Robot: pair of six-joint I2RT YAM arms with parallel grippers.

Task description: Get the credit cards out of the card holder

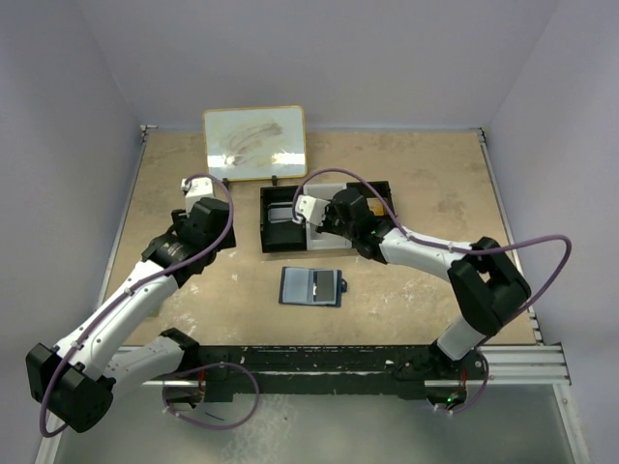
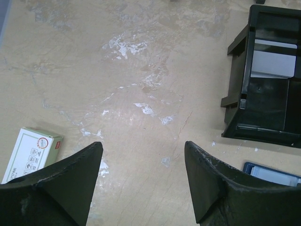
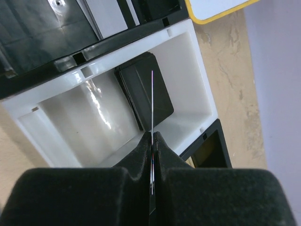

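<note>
The card holder [image 1: 311, 286] lies open on the table in front of the tray, blue-grey pocket panels up; its corner shows in the left wrist view [image 2: 273, 173]. My right gripper [image 3: 153, 134] is shut on a thin card [image 3: 152, 101], held edge-on over the white middle compartment [image 3: 70, 122] of the black tray [image 1: 263, 222]. A small stack of dark cards [image 3: 136, 89] lies in that compartment. In the top view the right gripper [image 1: 311, 215] hangs over the tray. My left gripper [image 2: 143, 146] is open and empty above bare table left of the tray [image 2: 244, 94], also seen from above [image 1: 203, 208].
A small red-and-white box [image 2: 33, 153] lies on the table near my left gripper's left finger. A whiteboard with a yellow rim [image 1: 255, 143] stands behind the tray, and its corner shows in the right wrist view [image 3: 216, 9]. Walls close the table at back and sides.
</note>
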